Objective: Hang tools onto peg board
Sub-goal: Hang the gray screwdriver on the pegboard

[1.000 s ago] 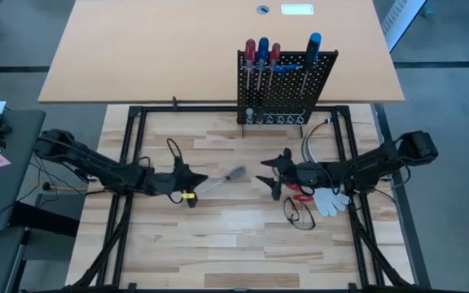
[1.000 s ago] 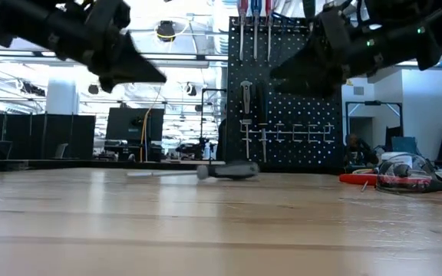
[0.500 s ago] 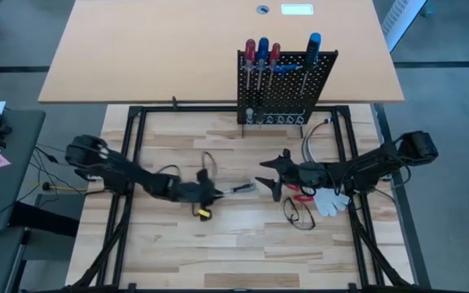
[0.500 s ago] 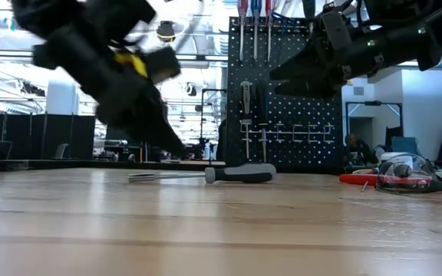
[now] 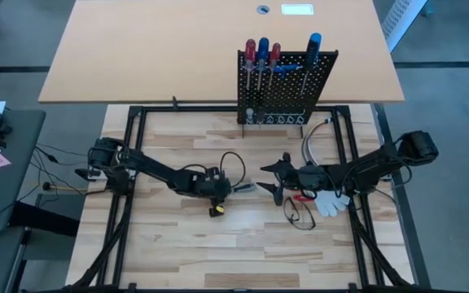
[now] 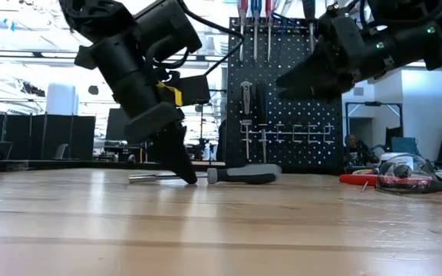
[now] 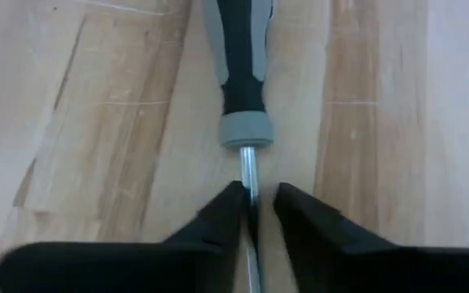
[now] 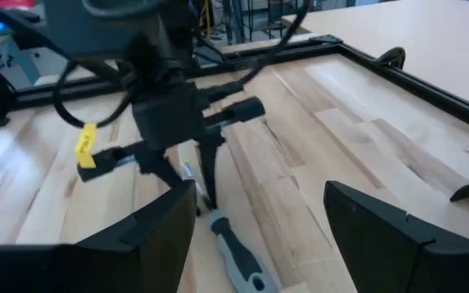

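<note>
A screwdriver with a grey and black handle [image 5: 246, 187] lies flat on the wooden table, its thin steel shaft [image 6: 153, 177] pointing toward the table's left. My left gripper [image 7: 259, 195] is tipped nose-down over that shaft, its fingers a narrow gap apart, tips at the table [image 6: 186, 178]. My right gripper [image 5: 272, 179] hovers open just right of the handle, above the table [image 6: 301, 77], nothing between its fingers [image 8: 259, 220]. The black peg board [image 5: 287, 85] stands upright at the far edge, with red- and blue-handled screwdrivers [image 5: 262, 50] hanging in it. My left gripper has one finger on each side of the screwdriver's steel shaft [image 7: 251, 167], close to the handle's grey collar. It comes from above, slanting toward the table's right, in line with the shaft. Whether the fingers [image 7: 222, 213] touch the shaft I cannot tell. The screwdriver lies on the table.
Safety glasses [image 5: 300, 216], a white glove [image 5: 330, 202] and red-handled pliers [image 5: 303, 196] lie under and beside my right arm. A large tan tabletop [image 5: 161, 49] stands behind the peg board. Black frame rails [image 5: 129, 155] border the wooden table.
My left gripper has swung toward the table's right and come down from well above the table, tipping nose-down, until its tips reach the table at the screwdriver's shaft. The screwdriver has shifted a little toward the right and near edges. My right gripper has kept still.
</note>
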Tool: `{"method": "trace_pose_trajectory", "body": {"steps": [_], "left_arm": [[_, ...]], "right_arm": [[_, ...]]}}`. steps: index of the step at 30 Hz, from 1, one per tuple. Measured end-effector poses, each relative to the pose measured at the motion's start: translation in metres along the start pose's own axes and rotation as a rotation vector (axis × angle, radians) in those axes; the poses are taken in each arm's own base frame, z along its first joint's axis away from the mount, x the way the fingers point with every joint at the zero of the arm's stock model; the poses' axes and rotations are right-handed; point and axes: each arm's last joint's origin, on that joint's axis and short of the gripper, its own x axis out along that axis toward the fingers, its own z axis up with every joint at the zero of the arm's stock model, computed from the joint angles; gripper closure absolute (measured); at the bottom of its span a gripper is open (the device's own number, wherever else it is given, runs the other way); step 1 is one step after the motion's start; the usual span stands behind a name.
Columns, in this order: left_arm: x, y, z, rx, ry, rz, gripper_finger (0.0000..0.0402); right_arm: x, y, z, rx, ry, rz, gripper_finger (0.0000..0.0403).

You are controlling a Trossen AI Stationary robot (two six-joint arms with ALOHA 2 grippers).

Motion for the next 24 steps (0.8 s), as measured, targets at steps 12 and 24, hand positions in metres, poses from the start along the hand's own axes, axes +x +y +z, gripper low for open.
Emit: {"method": "trace_pose_trajectory", "body": {"steps": [12,24], "left_arm": [[0.002,0.011,0.002,-0.186,-0.389,-0.021,0.0398],[-0.015,0.02,-0.004,-0.283,-0.666,0.027,0.0401]], "right_arm": [[0.002,0.0,-0.047,-0.062,0.096,0.052,0.0125],[-0.002,-0.005,-0.023,0.017,-0.097,-0.086,0.0125]]}}
